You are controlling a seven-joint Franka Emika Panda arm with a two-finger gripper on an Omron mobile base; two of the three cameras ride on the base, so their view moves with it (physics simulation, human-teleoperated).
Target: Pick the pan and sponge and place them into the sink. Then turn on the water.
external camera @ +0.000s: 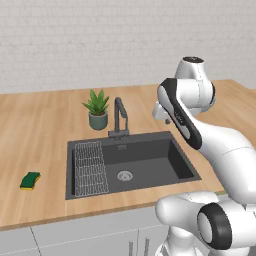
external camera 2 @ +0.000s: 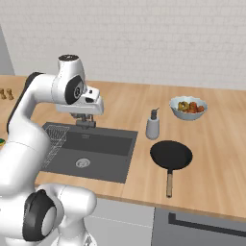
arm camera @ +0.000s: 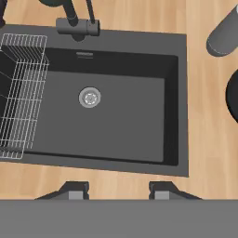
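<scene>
Gripper [arm camera: 116, 190] wide apart, empty, above sink [arm camera: 182, 93]

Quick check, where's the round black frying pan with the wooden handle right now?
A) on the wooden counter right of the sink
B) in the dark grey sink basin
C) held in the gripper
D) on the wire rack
A: the round black frying pan with the light wooden handle lies flat on the wooden counter, right of the dark grey sink basin, below the grey soap dispenser; the basin holds no pan.
</scene>
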